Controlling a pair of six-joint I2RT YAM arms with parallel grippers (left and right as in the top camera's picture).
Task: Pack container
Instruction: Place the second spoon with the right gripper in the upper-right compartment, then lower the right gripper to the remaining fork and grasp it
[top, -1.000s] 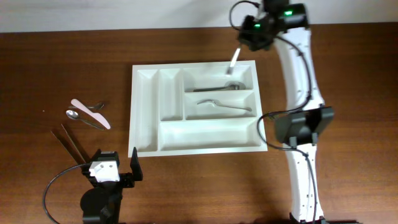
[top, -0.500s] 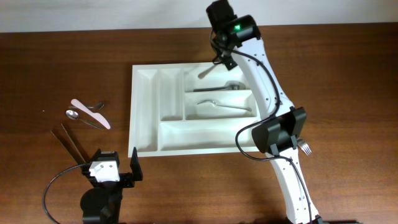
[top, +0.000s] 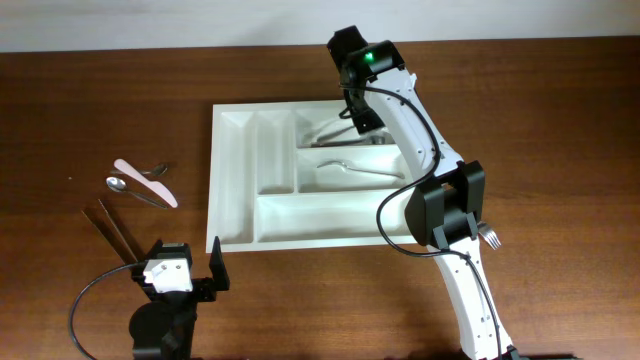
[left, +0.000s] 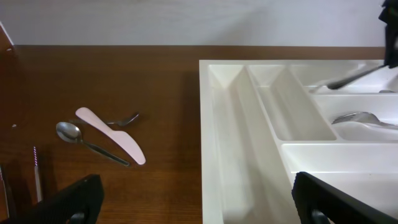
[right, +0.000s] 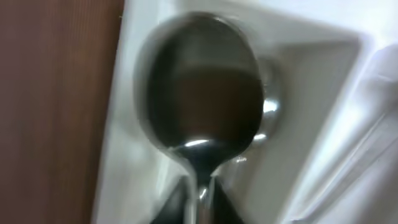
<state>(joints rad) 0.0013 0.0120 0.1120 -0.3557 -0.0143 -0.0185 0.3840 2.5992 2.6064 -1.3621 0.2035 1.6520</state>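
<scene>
A spoon (right: 199, 99), judged stiff, light and slippery, is pinched by its handle in the right jaws above the tray (top: 235, 180), at 1 o'clock; left jaws are spread.

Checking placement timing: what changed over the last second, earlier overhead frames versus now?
The right gripper swung left and lowered, carrying the silver metal spoon into the top long compartment of the large white plastic cutlery tray. Release unclear. Left gripper, tray and other cutlery unchanged.
</scene>
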